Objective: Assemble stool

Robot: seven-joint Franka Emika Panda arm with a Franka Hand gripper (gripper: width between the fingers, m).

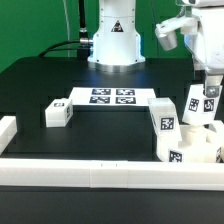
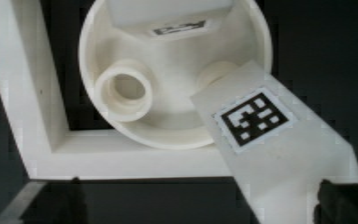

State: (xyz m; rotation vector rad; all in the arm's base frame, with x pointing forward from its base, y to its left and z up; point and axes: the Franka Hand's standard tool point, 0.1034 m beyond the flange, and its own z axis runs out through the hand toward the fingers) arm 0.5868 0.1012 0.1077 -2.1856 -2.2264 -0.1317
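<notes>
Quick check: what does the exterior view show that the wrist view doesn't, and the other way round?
Exterior view only: the marker board, a lone leg on the exterior view's left, and the gripper above the parts. Wrist view only: the socket hole in the seat. Both: the seat, a tagged leg beside it, the white rail.

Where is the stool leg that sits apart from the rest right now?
In the exterior view, the lone leg lies on the black table toward that view's left, just left of the marker board, between it and the left border rail.
</notes>
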